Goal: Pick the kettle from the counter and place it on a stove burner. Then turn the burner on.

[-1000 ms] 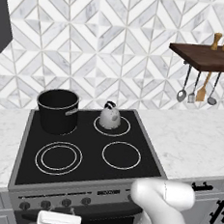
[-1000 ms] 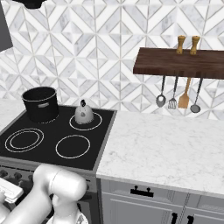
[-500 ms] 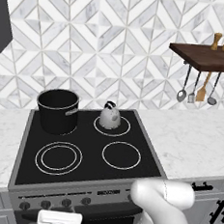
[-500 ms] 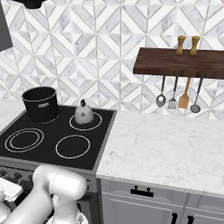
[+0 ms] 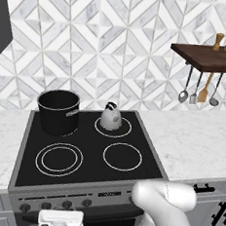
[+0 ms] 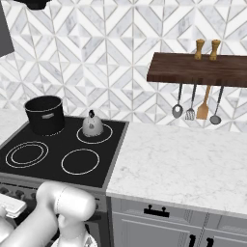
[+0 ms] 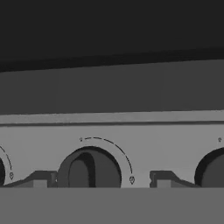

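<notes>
Kettle [image 5: 111, 117] sits on its burner [image 5: 113, 127]; your fingers [image 7: 41, 180] straddle the knob [image 7: 89, 169], released, so close squarely before twisting.

Glossy white rounded arm [image 5: 167, 203], small dark fingers [image 7: 40, 179]

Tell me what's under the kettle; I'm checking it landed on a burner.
The kettle stands inside a single white burner ring at the back of the black cooktop, beside the black pot. The disc around its base is in view, and no glow can be seen there.
</notes>
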